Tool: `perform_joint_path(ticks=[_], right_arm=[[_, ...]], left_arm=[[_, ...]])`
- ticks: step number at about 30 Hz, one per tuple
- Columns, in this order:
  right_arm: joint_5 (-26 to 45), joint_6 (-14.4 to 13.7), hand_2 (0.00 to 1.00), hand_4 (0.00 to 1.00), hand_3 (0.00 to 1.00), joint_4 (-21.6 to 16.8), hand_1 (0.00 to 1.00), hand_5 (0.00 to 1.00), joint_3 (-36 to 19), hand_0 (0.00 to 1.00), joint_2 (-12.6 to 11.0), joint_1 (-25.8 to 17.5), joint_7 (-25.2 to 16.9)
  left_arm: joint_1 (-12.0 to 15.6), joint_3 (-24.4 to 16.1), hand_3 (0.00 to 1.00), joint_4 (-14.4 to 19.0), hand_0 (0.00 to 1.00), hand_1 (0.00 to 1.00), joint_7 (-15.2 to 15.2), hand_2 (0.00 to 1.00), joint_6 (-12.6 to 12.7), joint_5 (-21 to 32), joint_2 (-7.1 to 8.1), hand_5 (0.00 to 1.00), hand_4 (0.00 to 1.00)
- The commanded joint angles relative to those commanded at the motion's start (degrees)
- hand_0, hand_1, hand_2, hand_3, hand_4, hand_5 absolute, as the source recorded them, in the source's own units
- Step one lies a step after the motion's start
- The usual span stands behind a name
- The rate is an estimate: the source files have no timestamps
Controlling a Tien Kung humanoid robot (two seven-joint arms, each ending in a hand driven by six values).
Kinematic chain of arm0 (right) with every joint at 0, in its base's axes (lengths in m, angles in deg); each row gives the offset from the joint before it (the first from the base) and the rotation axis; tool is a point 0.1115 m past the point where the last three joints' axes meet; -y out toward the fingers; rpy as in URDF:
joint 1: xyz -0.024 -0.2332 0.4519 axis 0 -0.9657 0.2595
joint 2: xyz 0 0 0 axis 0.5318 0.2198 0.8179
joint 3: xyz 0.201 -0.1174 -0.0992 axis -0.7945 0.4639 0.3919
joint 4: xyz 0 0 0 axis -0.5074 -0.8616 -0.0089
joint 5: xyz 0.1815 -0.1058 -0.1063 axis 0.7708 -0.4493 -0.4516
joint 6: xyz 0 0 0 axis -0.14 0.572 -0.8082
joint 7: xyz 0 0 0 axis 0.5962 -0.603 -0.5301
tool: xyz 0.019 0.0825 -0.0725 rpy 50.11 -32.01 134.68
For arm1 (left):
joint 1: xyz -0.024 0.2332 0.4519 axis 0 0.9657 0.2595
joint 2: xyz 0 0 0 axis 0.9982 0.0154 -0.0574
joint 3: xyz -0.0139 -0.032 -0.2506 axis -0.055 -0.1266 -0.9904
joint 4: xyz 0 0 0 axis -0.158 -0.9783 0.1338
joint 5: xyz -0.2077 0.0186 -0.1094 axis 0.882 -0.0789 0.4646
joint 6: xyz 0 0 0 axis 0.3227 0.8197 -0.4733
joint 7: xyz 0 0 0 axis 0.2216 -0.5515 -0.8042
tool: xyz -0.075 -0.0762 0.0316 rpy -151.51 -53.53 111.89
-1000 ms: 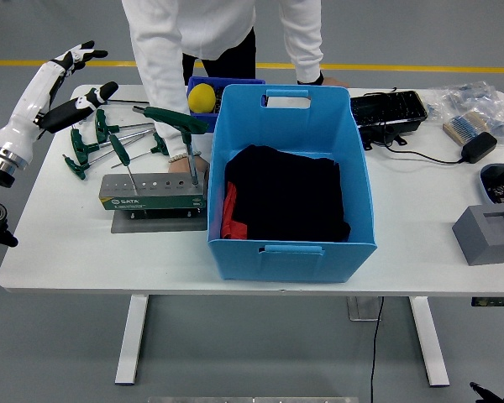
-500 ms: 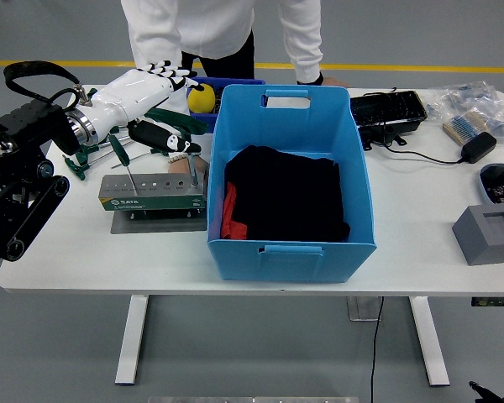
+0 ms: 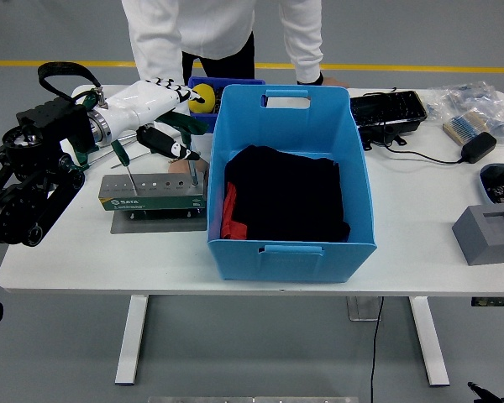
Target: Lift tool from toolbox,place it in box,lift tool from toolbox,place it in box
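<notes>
The white table [image 3: 420,227] fills the middle of the frame, and the large blue box [image 3: 290,252] is set at its centre, with dark cloth and something red lying inside. At centre left, just beside the box's left wall, the grey tool holder [image 3: 151,191] is seen on its base plate, with one green T-handle tool [image 3: 119,155] standing in a hole near its left end and another T-handle wrench [image 3: 183,126] standing at its right end. More green-handled tools [image 3: 77,159] are laid on the table behind the holder, partly hidden by the arm.

The left hand [image 3: 155,105] is reached in from the left edge and held over the holder, its white fingers extended and its dark thumb spread below; nothing is clamped. A person's hand [image 3: 185,164] is rested by the holder's right end. The right arm is seen only by its gripper's tip at the bottom-right corner.

The step in hand is judged to be the grasp of a tool. It is done well if the handle is enclosed fully before lifting, the shaft is drawn straight up out of its hole, and the person's hand is avoided.
</notes>
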Motion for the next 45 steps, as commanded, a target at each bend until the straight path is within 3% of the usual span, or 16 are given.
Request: perform_joint_path(ticks=[3,4,9,10,16,17,19,21,22,27,28,34,35,45], right_arm=[[-0.07,0.01,0.668,0.786,0.542,-0.02,0.610,0.660,-0.01,0.630,-0.02,0.09,0.01],[-0.12,0.01,0.668,0.785,0.542,-0.02,0.610,0.661,-0.04,0.630,-0.02,0.10,0.03],[0.07,0.04,0.668,0.785,0.542,-0.05,0.610,0.661,0.10,0.630,-0.08,0.12,0.00],[0.01,0.04,0.667,0.785,0.542,-0.05,0.608,0.661,0.04,0.630,-0.07,0.11,0.03],[0.02,0.07,0.667,0.785,0.542,-0.07,0.608,0.661,0.09,0.630,-0.12,0.11,0.03],[0.05,0.07,0.668,0.786,0.542,-0.07,0.608,0.661,0.09,0.631,-0.13,0.09,0.03],[0.03,0.06,0.668,0.786,0.542,-0.07,0.608,0.661,0.02,0.631,-0.13,0.06,0.05],[0.03,0.07,0.668,0.786,0.542,-0.08,0.608,0.661,0.07,0.631,-0.13,0.04,0.04],[-0.03,0.08,0.667,0.785,0.542,-0.08,0.607,0.661,0.04,0.631,-0.14,0.05,0.06],[-0.25,0.08,0.667,0.785,0.542,-0.09,0.607,0.661,-0.11,0.631,-0.16,0.09,0.11],[-0.27,0.08,0.667,0.785,0.542,-0.10,0.607,0.660,-0.12,0.631,-0.17,0.10,0.11],[-0.37,0.08,0.667,0.785,0.542,-0.10,0.607,0.660,-0.16,0.631,-0.18,0.10,0.12],[-0.29,0.07,0.668,0.785,0.541,-0.10,0.606,0.659,-0.13,0.631,-0.19,0.09,0.11],[-0.50,0.09,0.668,0.785,0.542,-0.12,0.607,0.659,-0.28,0.631,-0.17,-0.04,0.18]], left_arm=[[-1.13,1.85,0.734,-0.95,0.681,0.667,-0.28,0.646,0.94,0.00,-0.28,0.580,0.998],[-1.31,2.13,0.595,-1.10,0.539,0.498,-0.34,0.458,1.11,0.00,-0.32,0.592,0.998],[-2.87,4.13,0.595,-2.97,0.539,0.498,-1.42,0.458,1.82,0.00,-0.66,0.592,0.998],[-3.06,4.24,0.484,-3.31,0.465,0.373,-1.71,0.371,1.67,0.00,-0.77,0.629,0.998],[-3.50,3.85,0.484,-4.41,0.465,0.373,-3.81,0.371,-0.59,0.00,-1.29,0.629,0.998],[-3.49,3.83,0.425,-4.44,0.416,0.336,-4.18,0.337,-0.96,0.00,-1.29,0.660,0.998],[-3.47,3.82,0.425,-4.51,0.416,0.336,-4.74,0.337,-1.42,0.00,-1.31,0.660,0.998],[-3.49,4.02,0.425,-4.61,0.416,0.336,-5.08,0.337,-1.41,0.00,-1.28,0.660,0.998],[-3.52,4.12,0.381,-4.62,0.319,0.291,-5.13,0.289,-1.41,0.00,-1.24,0.681,0.998],[-3.85,4.58,0.381,-4.67,0.319,0.291,-5.34,0.289,-1.72,0.00,-1.09,0.681,0.998],[-3.90,4.57,0.309,-4.67,0.262,0.228,-5.41,0.247,-1.79,0.00,-1.08,0.684,0.998],[-3.99,4.73,0.309,-4.49,0.262,0.228,-5.63,0.247,-1.90,0.00,-1.03,0.684,0.998],[-4.00,4.79,0.243,-4.50,0.214,0.175,-5.67,0.193,-1.90,0.00,-1.04,0.694,0.998],[-3.88,5.00,0.229,-4.48,0.199,0.164,-6.21,0.179,-2.13,0.00,-1.59,0.711,0.998]])
